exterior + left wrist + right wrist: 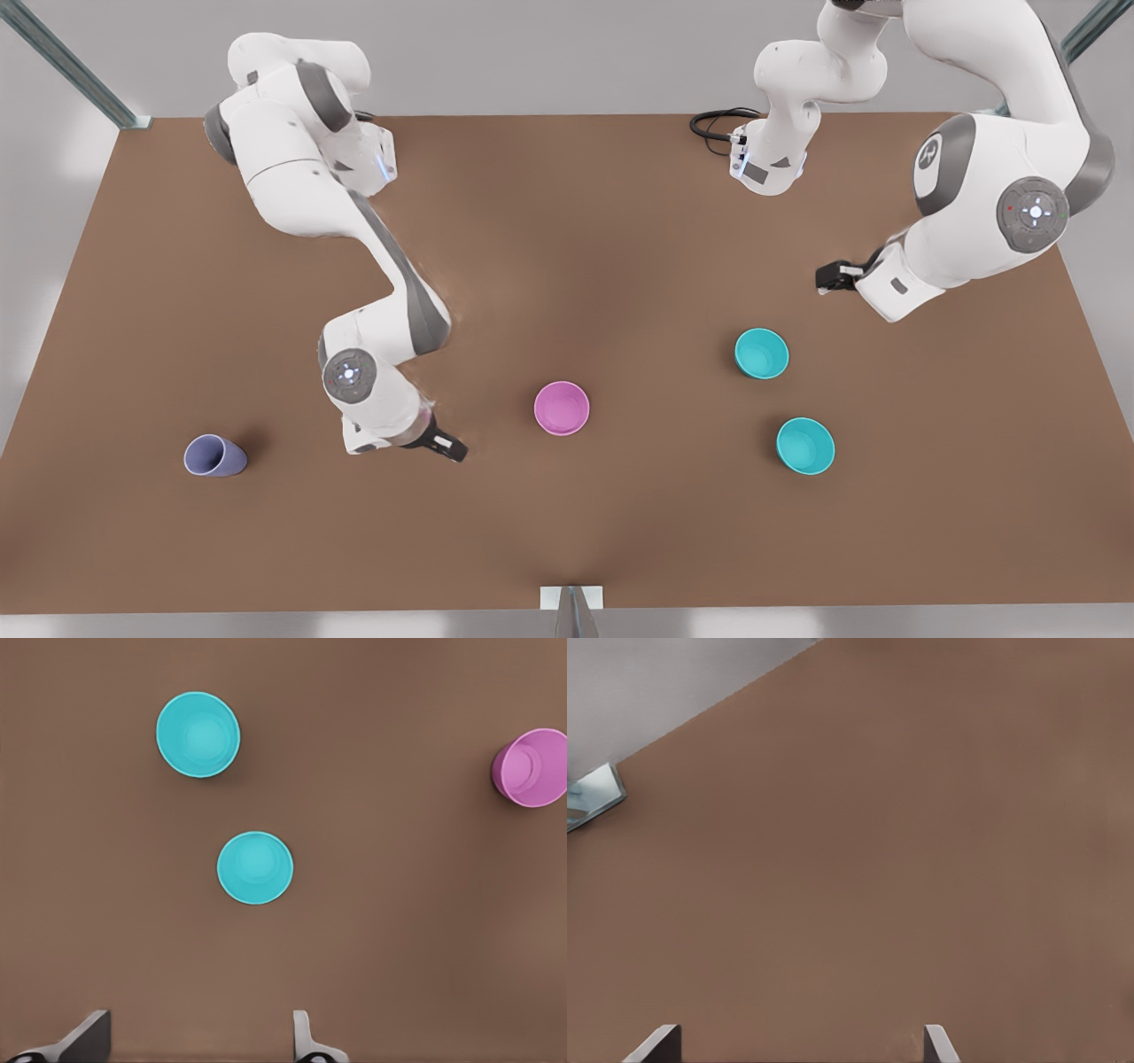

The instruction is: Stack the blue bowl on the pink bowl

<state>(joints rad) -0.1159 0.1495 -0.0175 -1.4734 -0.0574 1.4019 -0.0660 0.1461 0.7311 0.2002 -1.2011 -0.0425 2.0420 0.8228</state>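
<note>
Front view: the left gripper (pixel 828 276) hangs over the brown table (pixel 620 221) at the front view's right, near the blue bowl (pixel 761 353). A second turquoise bowl (pixel 805 446) sits just beyond, the pink bowl (pixel 562 408) well apart at centre. The right gripper (pixel 446 446) waits low between the pink bowl and a lavender cup (pixel 213 455).

Left wrist view: fingers (pixel 303 1036) spread wide, empty; blue bowl (pixel 255 868), second turquoise bowl (pixel 198 734) and pink bowl (pixel 532 767) all rest upright.

Right wrist view: fingers (pixel 939 1047) parted over bare table (pixel 877 859), grasping nothing.
</note>
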